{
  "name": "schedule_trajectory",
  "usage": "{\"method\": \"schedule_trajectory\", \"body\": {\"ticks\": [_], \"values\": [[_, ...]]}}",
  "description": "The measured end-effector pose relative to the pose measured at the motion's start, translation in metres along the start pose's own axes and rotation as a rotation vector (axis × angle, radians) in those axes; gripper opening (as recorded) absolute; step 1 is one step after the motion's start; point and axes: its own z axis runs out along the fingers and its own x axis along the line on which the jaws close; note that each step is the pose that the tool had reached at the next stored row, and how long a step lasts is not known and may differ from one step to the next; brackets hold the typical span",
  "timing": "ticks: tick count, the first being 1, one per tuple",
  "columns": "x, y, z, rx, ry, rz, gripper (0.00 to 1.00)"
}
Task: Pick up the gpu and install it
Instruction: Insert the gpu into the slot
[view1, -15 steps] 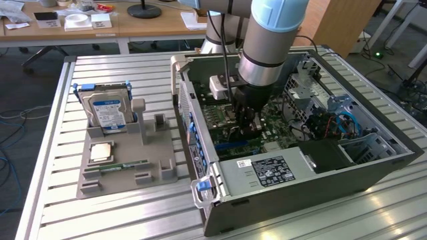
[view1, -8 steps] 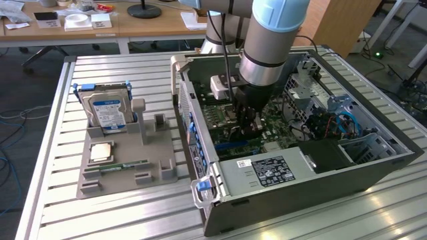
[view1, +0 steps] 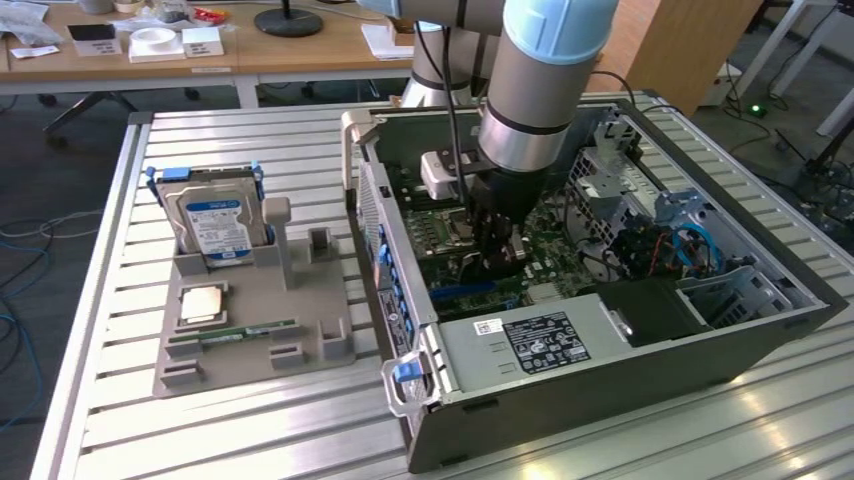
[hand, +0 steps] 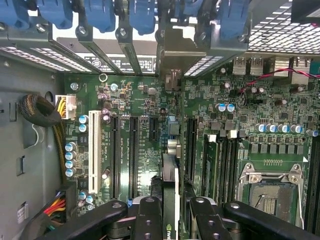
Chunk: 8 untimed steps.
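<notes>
Inside the grey metal computer case (view1: 641, 390), the black gripper (hand: 176, 215) clamps the thin dark gpu card (hand: 170, 182) edge-on. Green motherboard (hand: 145, 100) slots lie beneath.

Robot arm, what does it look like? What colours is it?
The arm is a round silver tube with a light-blue cap on its joint and a black band. A black cable runs down beside it, past a small white box. The gripper is black, and its fingers have round bolts.
</notes>
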Motion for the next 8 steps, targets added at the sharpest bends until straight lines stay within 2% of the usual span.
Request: {"method": "schedule_trajectory", "body": {"ticks": [5,8], "values": [[-0.0005,0.0011,0.0,0.0037,0.0001,0.0,0.26],[-0.0007,0.0011,0.0002,0.0109,-0.0001,0.0,0.26]]}}
